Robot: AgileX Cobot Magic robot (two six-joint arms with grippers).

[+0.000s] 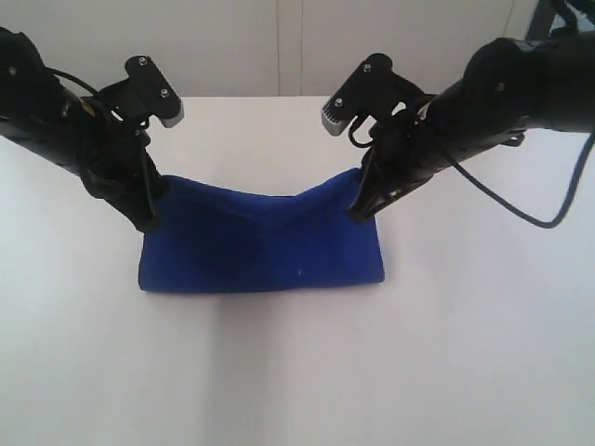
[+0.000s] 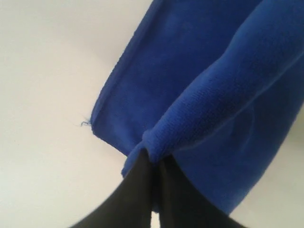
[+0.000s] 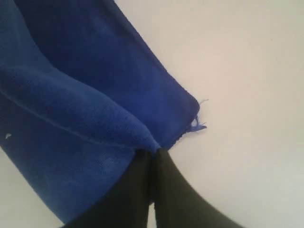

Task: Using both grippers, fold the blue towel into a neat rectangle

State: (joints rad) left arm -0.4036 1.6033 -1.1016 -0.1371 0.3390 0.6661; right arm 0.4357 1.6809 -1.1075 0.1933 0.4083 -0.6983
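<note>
Left pincer [image 1: 149, 218] and right pincer [image 1: 361, 212] are each clamped shut on one end of the blue towel [image 1: 263, 251]'s raised edge. That edge sags between them, and the rest lies on the worktop [image 1: 297, 381] beneath. Cloth judged soft, light and limp: grip at the corner hems, near the loose thread [image 3: 197, 126] beside the right tip

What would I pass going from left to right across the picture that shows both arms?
The left claw, pinching one raised corner → the blue towel, sagging between → the right claw, pinching the other corner.
</note>
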